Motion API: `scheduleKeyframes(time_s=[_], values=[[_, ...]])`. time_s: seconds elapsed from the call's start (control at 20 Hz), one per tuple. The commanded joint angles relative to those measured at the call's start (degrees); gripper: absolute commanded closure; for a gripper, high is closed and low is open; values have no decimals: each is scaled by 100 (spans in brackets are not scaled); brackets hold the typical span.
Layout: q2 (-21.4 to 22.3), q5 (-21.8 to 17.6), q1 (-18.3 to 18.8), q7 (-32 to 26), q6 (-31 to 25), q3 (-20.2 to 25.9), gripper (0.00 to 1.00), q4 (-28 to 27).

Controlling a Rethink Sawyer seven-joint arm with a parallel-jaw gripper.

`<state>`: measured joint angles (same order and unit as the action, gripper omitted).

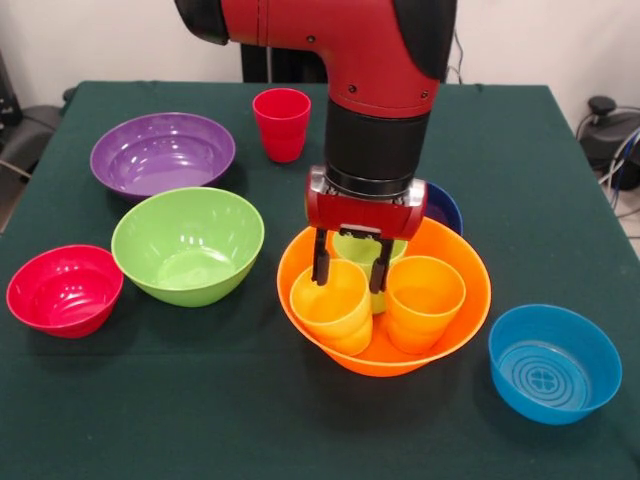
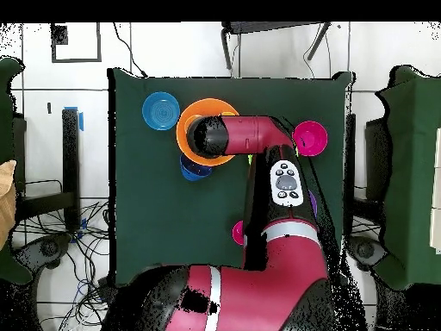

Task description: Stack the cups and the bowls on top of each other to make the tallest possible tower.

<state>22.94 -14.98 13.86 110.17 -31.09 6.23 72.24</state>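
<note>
**Cups in the orange bowl, claw over them**

We list: gripper (image 1: pixel 351 268) with fingers spread, empty, its tips straddling the far rim of the yellow cup (image 1: pixel 331 305). Orange cup (image 1: pixel 424 301) just beside the claw; light green cup (image 1: pixel 368 249) directly beneath it. All three sit in the large orange bowl (image 1: pixel 462 310). Dark blue bowl (image 1: pixel 444 207) behind the claw. No tower stands yet.

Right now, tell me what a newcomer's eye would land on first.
The red arm's pincer hangs over the big orange bowl at the table's middle, open, one finger inside the yellow cup, the other between the yellow cup and the orange cup standing in it. To the picture's left sit the lime green bowl and the purple bowl.
</note>
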Motion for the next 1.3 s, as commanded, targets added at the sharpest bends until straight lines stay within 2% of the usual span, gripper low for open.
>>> scheduleKeyframes(time_s=[0.05, 0.4, 0.7, 1.3], values=[[-257, 186, 46, -27, -695, 461, 0, -184], [114, 302, 93, -183, -1028, 494, 0, -1], [274, 425, 217, -248, -1005, 680, 0, 236], [685, 350, 297, -371, -1156, 582, 0, 550]])
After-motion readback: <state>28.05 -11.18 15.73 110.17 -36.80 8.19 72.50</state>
